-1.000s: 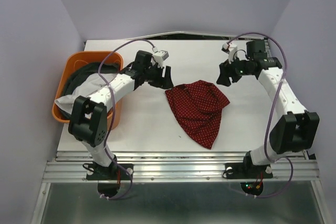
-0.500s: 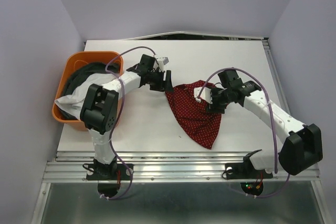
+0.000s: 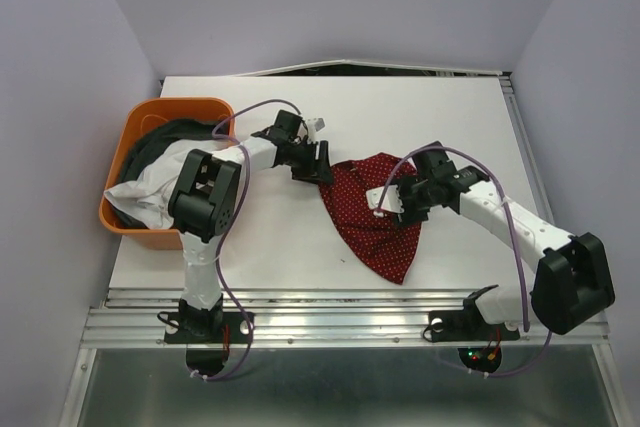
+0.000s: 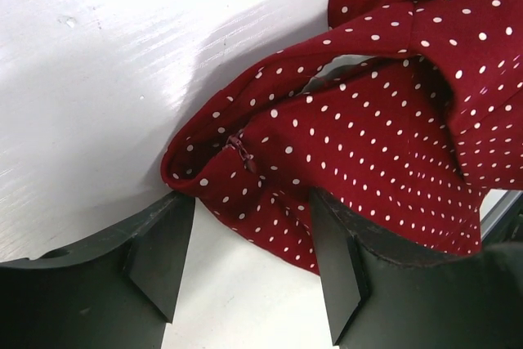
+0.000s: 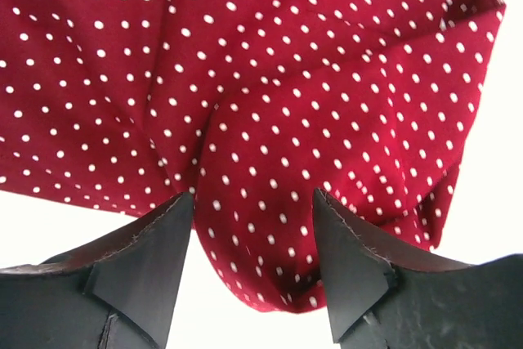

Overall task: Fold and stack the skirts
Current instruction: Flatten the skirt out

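Observation:
The red skirt with tiny white dots [image 3: 375,217] lies rumpled on the white table, right of centre. My left gripper [image 3: 318,162] is at its upper left corner. In the left wrist view that gripper [image 4: 249,202] stands open, with the skirt's zipper corner [image 4: 245,157] lying between its fingers. My right gripper [image 3: 400,202] is low over the skirt's right half. Its wrist view shows it [image 5: 253,198] open astride a raised fold of the red cloth [image 5: 261,120]. The white skirt [image 3: 145,192] and the dark grey skirt [image 3: 165,142] lie bundled in the basket.
An orange plastic basket [image 3: 175,104] stands at the table's left edge, beside the left arm's elbow. The bare white table [image 3: 270,237] stretches between the basket and the red skirt, and also behind it to the back wall.
My right arm has swung in from the far right and come down onto the red skirt. My left gripper has come down to the skirt's corner, its jaws a little narrower.

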Controlling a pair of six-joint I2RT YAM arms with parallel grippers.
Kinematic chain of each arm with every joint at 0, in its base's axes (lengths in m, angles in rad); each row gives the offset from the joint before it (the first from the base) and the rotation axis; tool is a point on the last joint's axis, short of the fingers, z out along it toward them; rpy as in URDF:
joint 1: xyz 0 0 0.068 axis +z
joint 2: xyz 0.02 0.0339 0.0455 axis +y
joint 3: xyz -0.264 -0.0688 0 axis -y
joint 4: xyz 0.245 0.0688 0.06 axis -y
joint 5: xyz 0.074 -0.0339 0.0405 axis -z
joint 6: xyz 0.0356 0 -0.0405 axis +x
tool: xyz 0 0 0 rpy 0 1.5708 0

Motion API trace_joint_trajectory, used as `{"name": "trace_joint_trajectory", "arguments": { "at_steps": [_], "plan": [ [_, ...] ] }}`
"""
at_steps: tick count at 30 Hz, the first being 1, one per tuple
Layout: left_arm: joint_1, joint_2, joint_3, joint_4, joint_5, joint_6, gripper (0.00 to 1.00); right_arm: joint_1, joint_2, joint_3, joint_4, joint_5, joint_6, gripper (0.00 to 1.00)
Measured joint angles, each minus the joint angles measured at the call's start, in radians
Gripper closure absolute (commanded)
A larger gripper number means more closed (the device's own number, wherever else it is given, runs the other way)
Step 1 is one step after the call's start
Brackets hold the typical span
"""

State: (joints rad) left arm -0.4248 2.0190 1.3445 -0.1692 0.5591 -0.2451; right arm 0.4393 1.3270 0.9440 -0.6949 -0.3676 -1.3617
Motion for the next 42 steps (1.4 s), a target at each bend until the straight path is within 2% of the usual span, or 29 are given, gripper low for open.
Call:
{"name": "trace_joint_trajectory", "arguments": {
  "at_steps": [5, 6, 8, 11, 12, 13, 15, 16, 17, 18, 22, 27, 33, 39, 42],
  "plan": [
    [-0.001, 0.019, 0.016, 0.009, 0.012, -0.010, 0.35, 0.039, 0.010, -0.033, 0.042, 0.023, -0.031, 0.39],
    [-0.001, 0.021, 0.018, 0.010, 0.014, -0.012, 0.41, 0.043, 0.016, -0.035, 0.053, 0.027, -0.038, 0.41],
    [0.000, 0.026, 0.022, 0.011, 0.016, -0.017, 0.46, 0.053, 0.023, -0.038, 0.066, 0.034, -0.048, 0.47],
    [0.000, 0.044, 0.032, 0.016, 0.017, -0.019, 0.55, 0.054, 0.034, -0.043, 0.081, 0.045, -0.037, 0.68],
    [0.000, 0.048, 0.035, 0.017, 0.017, -0.021, 0.59, 0.054, 0.040, -0.043, 0.089, 0.048, -0.026, 0.83],
    [0.001, 0.050, 0.038, 0.016, 0.015, -0.020, 0.68, 0.054, 0.048, -0.040, 0.097, 0.051, -0.007, 0.90],
    [0.001, 0.060, 0.046, 0.016, 0.011, -0.020, 0.78, 0.054, 0.072, -0.024, 0.101, 0.057, 0.040, 0.99],
    [0.002, 0.062, 0.048, 0.016, 0.010, -0.019, 0.85, 0.054, 0.089, -0.011, 0.102, 0.058, 0.063, 0.99],
    [0.003, 0.065, 0.052, 0.014, 0.008, -0.016, 0.98, 0.053, 0.104, 0.007, 0.102, 0.060, 0.101, 0.99],
    [0.008, 0.068, 0.056, 0.012, 0.008, -0.012, 1.00, 0.050, 0.117, 0.028, 0.103, 0.060, 0.130, 0.99],
    [0.020, 0.067, 0.089, -0.008, -0.005, 0.017, 1.00, -0.001, 0.134, 0.130, 0.101, 0.032, 0.259, 0.99],
    [0.053, 0.001, 0.110, -0.047, -0.054, 0.102, 1.00, -0.179, 0.153, 0.327, 0.136, -0.025, 0.447, 0.99],
    [0.075, -0.192, 0.130, -0.040, -0.126, 0.222, 1.00, -0.373, 0.153, 0.442, 0.257, -0.089, 0.730, 0.99],
    [0.078, -0.433, 0.109, 0.043, -0.163, 0.340, 1.00, -0.415, 0.129, 0.444, 0.332, -0.094, 0.977, 0.99],
    [0.079, -0.555, 0.043, 0.086, -0.164, 0.384, 1.00, -0.433, 0.077, 0.445, 0.365, -0.058, 1.076, 0.99]
  ]
}}
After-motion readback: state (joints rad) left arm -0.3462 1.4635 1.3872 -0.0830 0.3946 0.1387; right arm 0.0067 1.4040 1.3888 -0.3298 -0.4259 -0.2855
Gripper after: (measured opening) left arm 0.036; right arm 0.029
